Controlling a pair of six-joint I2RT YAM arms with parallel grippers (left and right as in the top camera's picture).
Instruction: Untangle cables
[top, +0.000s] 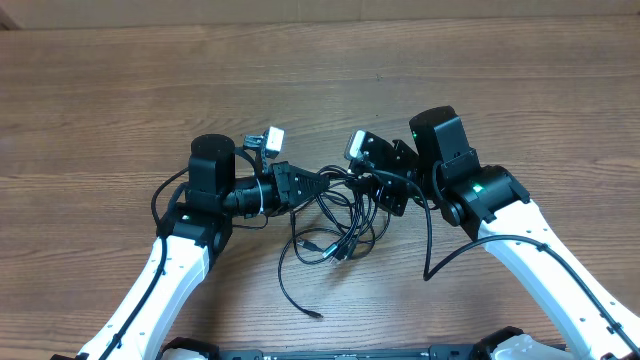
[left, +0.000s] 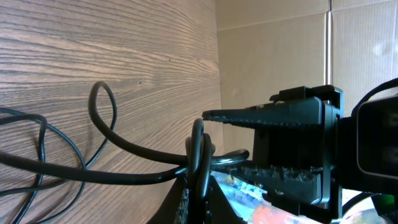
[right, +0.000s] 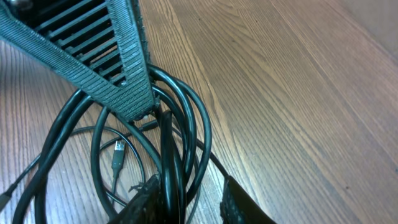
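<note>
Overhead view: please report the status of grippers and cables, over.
Left gripper shut on thin black cables. Right gripper around same cables, grip unclear. Cables knotted between both, above brown wooden table. No obstacle seen.

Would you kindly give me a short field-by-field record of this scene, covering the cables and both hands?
surface: wooden table
cables: thin black cords in one tangled clump between the two hands; one loose end trails toward the near edge
left hand: at the clump's left side, strands crossing its fingertips; grip cannot be told
right hand: at the clump's right side, coils running between its fingers; grip cannot be told
task state: not yet untangled
</note>
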